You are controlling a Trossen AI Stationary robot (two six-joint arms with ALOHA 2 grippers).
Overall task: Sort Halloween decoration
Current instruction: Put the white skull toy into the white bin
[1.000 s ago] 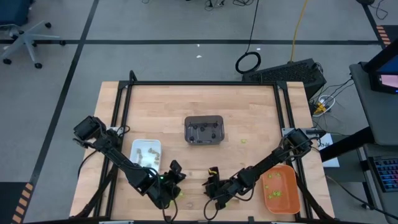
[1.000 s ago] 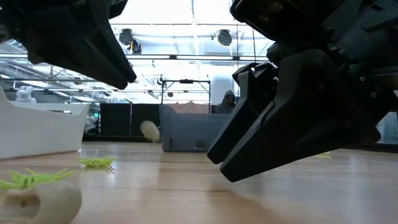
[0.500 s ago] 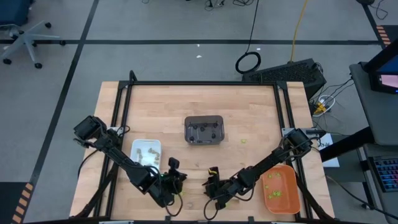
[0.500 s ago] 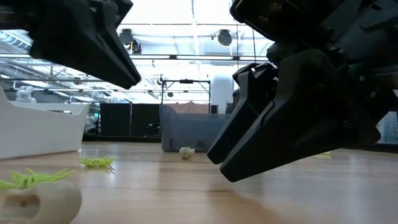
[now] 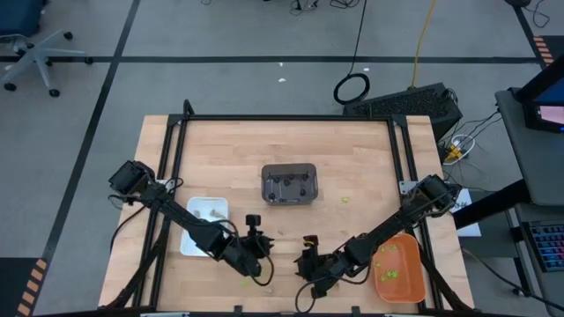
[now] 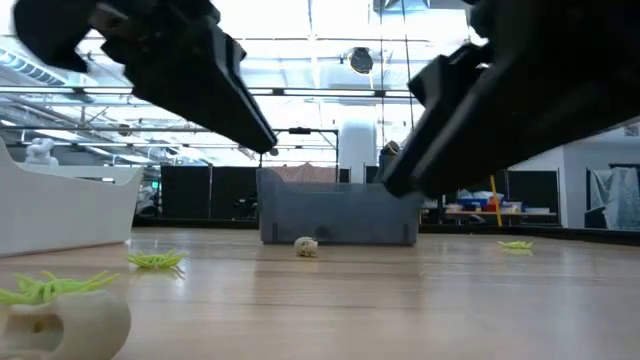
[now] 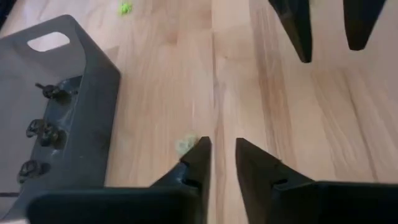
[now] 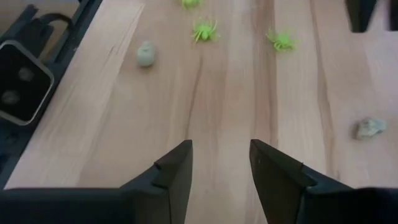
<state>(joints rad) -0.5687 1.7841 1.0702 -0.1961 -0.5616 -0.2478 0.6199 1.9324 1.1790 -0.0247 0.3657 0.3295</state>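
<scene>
A loose pale tan trinket [image 6: 306, 246] lies on the tabletop [image 5: 352, 158] at lower centre of the low view, just before the dark grey tray [image 5: 289, 183]; its rounded, pebble-like shape could let it roll away if nudged by a fingertip. The left gripper [image 7: 221, 155] hovers over it, jaws spread narrowly and empty. The right gripper [image 8: 221, 158] waits with jaws apart, empty. Lime-green spiders [image 8: 205, 30] are scattered on the wood.

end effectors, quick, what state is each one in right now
Left end effector: open, holding nothing, above the bare wood near the dark grey tray.
Right end effector: open, holding nothing, over the table.
</scene>
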